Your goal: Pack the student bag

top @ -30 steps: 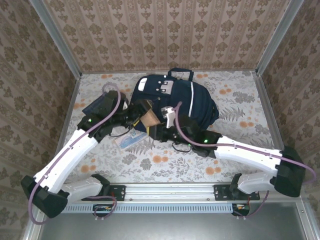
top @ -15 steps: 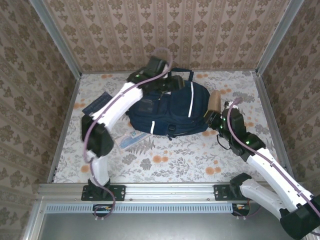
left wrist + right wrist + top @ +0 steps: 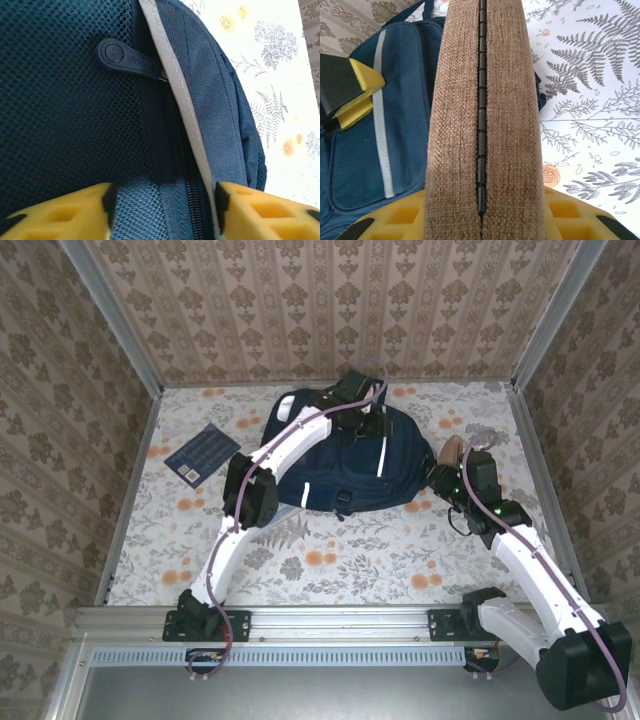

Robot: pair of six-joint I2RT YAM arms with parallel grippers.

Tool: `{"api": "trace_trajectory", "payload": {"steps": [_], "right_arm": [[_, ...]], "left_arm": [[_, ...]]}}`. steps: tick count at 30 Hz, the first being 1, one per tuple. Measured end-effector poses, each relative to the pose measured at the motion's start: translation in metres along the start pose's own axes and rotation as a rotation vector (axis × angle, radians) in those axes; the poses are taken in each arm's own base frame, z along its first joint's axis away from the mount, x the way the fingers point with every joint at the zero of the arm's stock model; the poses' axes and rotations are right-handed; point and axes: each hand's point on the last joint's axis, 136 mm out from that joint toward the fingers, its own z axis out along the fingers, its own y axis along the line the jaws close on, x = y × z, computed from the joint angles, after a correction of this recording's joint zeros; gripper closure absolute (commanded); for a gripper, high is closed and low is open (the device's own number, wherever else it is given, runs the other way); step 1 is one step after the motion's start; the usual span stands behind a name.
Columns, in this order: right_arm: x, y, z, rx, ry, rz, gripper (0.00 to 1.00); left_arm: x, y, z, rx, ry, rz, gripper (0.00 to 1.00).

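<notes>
The left arm (image 3: 290, 436) and right arm (image 3: 535, 570) are white, black-jointed, purple-cabled, with yellow finger pads (image 3: 55, 215).

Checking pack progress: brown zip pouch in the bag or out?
Out. The right gripper holds the brown pouch beside the student bag, at the bag's right side.

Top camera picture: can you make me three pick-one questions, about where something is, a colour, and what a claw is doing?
1. Where is the flat dark-blue booklet? A) on the flower-patterned table, left of the navy fabric backpack B) on the backpack C) held
2. What colour is the backpack's stripe? A) red B) white C) green
3. What is the right gripper doing? A) hanging open B) pinching a strap C) shut on a brown woven zip pouch
Answers: A, it lies beside the backpack; B, pale against navy; C, yellow fingers flank the pouch.
</notes>
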Motion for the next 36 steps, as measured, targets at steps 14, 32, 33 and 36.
{"api": "trace_trajectory", "payload": {"steps": [14, 32, 33, 36], "right_arm": [[0.005, 0.008, 0.018, -0.048, 0.058, 0.008, 0.78], [-0.003, 0.012, 0.001, -0.095, 0.003, 0.012, 0.78], [-0.003, 0.012, 0.001, -0.095, 0.001, 0.013, 0.78], [-0.002, 0.010, 0.001, -0.089, 0.007, 0.012, 0.76]], "left_arm": [[0.007, -0.016, 0.006, 0.041, 0.000, 0.036, 0.51], [0.030, -0.033, 0.015, 0.060, 0.052, 0.069, 1.00], [0.030, -0.032, 0.014, 0.063, 0.055, 0.070, 1.00], [0.028, -0.029, 0.011, 0.080, 0.066, 0.068, 1.00]]}}
